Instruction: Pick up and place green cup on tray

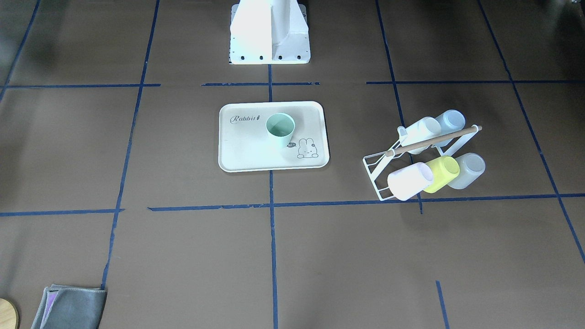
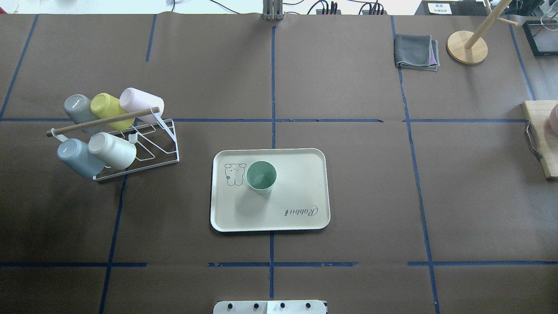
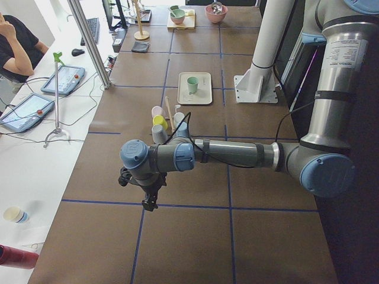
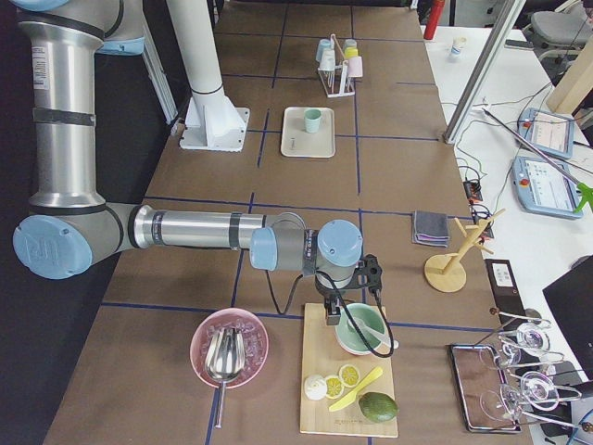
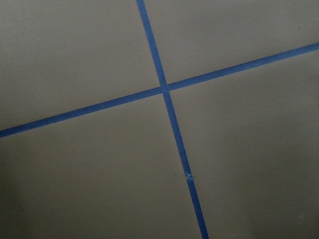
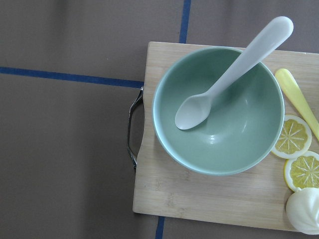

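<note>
The green cup (image 2: 260, 176) stands upright on the cream tray (image 2: 301, 174), next to its rabbit drawing. Both also show in the front-facing view, the cup (image 1: 280, 129) on the tray (image 1: 247, 153). No gripper is near them. My left gripper (image 3: 149, 200) shows only in the exterior left view, pointing down over bare table far from the tray; I cannot tell if it is open or shut. My right gripper (image 4: 332, 313) shows only in the exterior right view, above a wooden board at the table's other end; I cannot tell its state either.
A white wire rack (image 2: 148, 150) to the tray's left holds several cups, among them a yellow-green cup (image 2: 106, 107). A grey cloth (image 2: 416, 51) and a wooden stand (image 2: 467, 47) lie far right. Under the right wrist are a wooden board (image 6: 199, 199) and a green bowl (image 6: 234, 144) with a spoon.
</note>
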